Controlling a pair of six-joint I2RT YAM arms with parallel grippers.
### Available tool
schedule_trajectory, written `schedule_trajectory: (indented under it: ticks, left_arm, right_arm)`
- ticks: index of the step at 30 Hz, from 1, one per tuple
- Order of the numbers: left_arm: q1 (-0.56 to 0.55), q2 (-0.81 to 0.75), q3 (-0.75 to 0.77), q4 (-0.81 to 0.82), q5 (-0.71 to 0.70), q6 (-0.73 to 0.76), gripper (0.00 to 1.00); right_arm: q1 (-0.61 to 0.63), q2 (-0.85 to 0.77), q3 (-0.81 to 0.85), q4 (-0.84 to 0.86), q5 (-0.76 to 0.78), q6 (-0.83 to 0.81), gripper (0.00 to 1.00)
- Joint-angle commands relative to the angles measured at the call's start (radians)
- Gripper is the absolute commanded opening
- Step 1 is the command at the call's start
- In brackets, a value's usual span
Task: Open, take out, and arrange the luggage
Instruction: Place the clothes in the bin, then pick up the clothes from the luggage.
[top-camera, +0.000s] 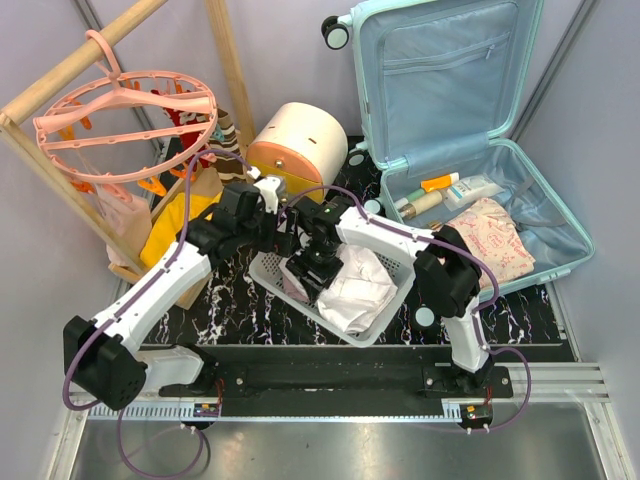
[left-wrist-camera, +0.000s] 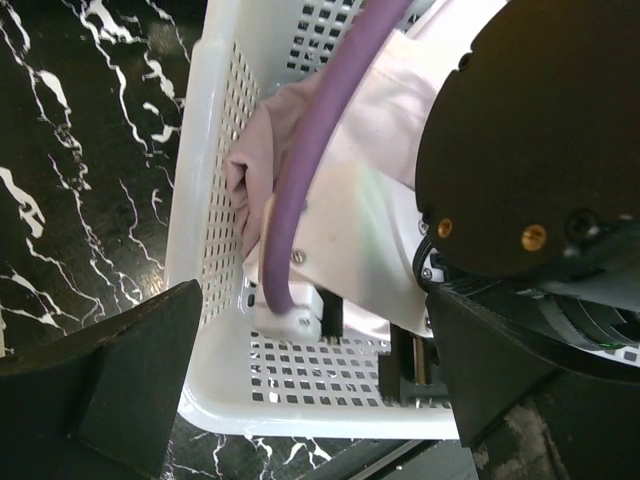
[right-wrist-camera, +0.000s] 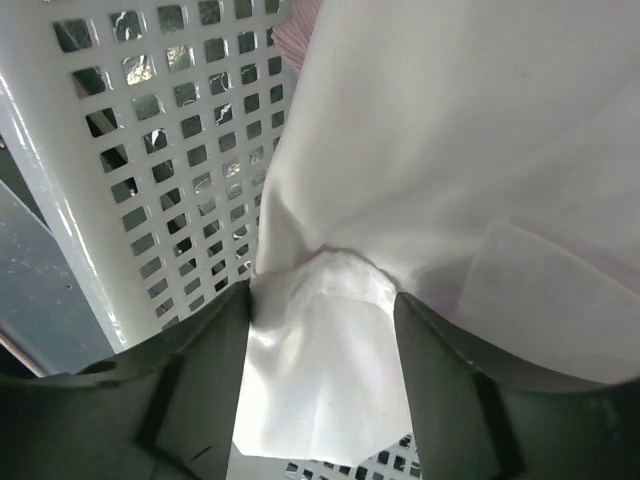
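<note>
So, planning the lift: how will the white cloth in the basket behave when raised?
Likely floppy: the white cloth bunches between the fingers of the right gripper. Probably light, being thin. It might catch on the perforated basket.

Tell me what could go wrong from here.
1. The left gripper has its jaws open at the basket wall, close to the purple cable on the right arm. Moving either arm could snag the cable or knock the arms together.
2. The right gripper has the white cloth bunched between its jaws inside the basket. Lifting before fully releasing could drag the cloth out or tip the basket.
</note>
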Motion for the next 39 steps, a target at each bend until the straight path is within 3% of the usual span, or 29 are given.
schedule_trajectory:
  ticks: [1,8,13,15,19,23,39]
  left_arm:
    - [-0.004,0.003,0.031,0.040,-0.019,0.026,0.99]
    - [-0.004,0.011,0.035,0.040,-0.030,0.028,0.99]
    - [-0.002,0.017,0.035,0.043,-0.033,0.026,0.99]
    - [-0.002,0.029,0.037,0.047,-0.025,0.023,0.99]
    - [-0.005,0.052,0.054,0.056,-0.010,0.028,0.99]
    - [-0.007,0.066,0.075,0.056,-0.013,0.045,0.99]
    - [-0.008,0.020,0.046,0.069,-0.079,0.051,0.99]
  right_arm:
    - [-0.009,-0.111,0.083,0.041,0.052,0.047,0.70]
    - [-0.055,-0.276,0.117,0.047,0.135,0.128,0.77]
    - [-0.332,-0.422,0.112,0.047,0.198,0.342,0.78]
    - [-0.403,-0.468,0.109,0.021,0.291,0.425,0.79]
    - [-0.614,-0.462,0.088,-0.083,0.374,0.620,0.77]
    - [-0.717,-0.442,0.010,-0.128,0.466,0.752,0.74]
    - [-0.791,-0.274,-0.128,-0.169,0.457,0.933,0.77]
